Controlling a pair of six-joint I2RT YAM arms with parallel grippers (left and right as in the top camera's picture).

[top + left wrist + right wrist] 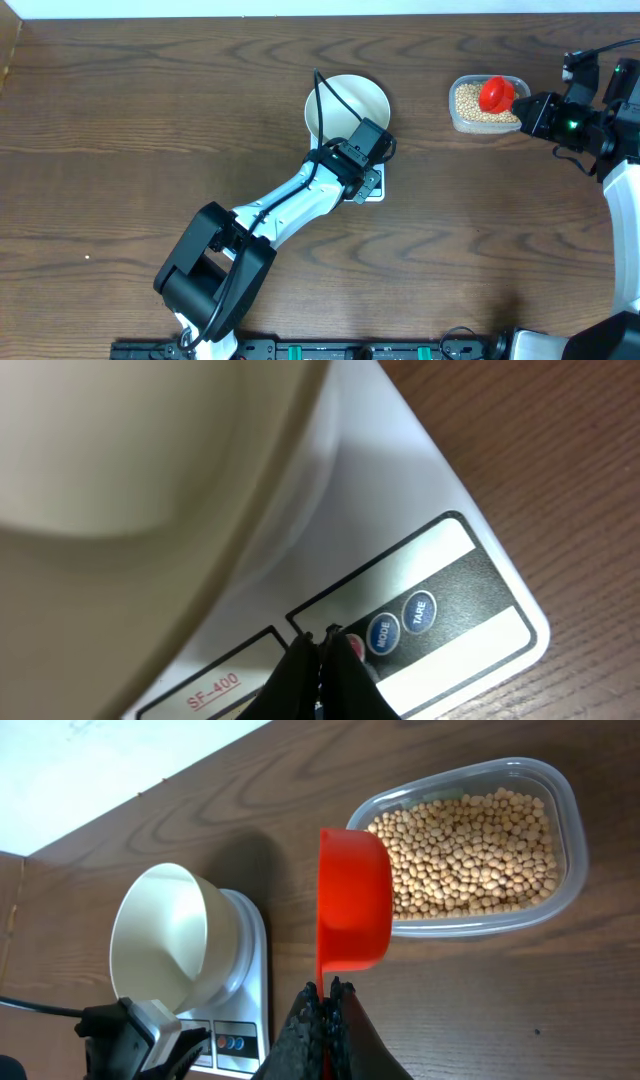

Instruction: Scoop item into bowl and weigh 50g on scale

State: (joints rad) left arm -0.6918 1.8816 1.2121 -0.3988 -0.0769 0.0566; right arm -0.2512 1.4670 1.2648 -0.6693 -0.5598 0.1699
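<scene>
Jaws of the right gripper (325,998) are clamped on the thin handle of a red plastic measuring scoop (352,900). Scoop's long axis runs straight up the right wrist frame from the jaws, cup on edge at the left rim of the clear rounded plastic tub (572,840). In the tub, right of the cup, lie the small round tan-yellow beans (470,850); cup contents: cannot tell. Lower left, the round white bowl (165,935) sits on the small white digital scale (252,990) and looks empty. Right arm is nearer the beans. On the left gripper (322,652), jaws together, holding nothing, tips at the scale's red button (356,647); contact uncertain. Judgement: next move is dipping the cup rightward into the beans.
</scene>
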